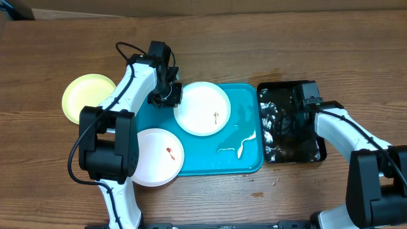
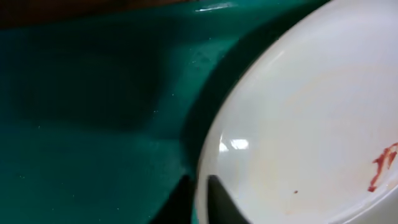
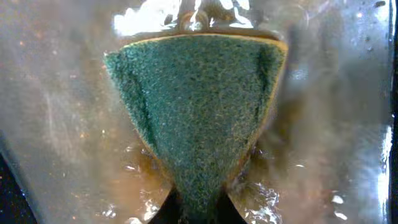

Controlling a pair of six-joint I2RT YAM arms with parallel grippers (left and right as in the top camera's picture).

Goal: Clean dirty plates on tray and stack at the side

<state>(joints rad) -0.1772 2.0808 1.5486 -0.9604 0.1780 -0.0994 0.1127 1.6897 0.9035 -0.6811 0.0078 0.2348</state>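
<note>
Lowest in the overhead view, a round white plate with a red smear (image 1: 156,156) overhangs the lower left corner of the large turquoise rectangular plastic tray (image 1: 251,162). Higher up, the left gripper (image 1: 166,97) is clamped on the left rim of a second round white plate (image 1: 202,108) lying in the tray's upper middle. At right, the right gripper (image 1: 289,117) pinches a green scouring sponge (image 3: 196,106) in the wet black tray (image 1: 311,152). A lime-yellow round plate (image 1: 86,97) rests on the wooden table (image 1: 254,44) at upper left.

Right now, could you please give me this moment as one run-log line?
left gripper: shut on plate rim | right gripper: shut on sponge in black tray
</note>
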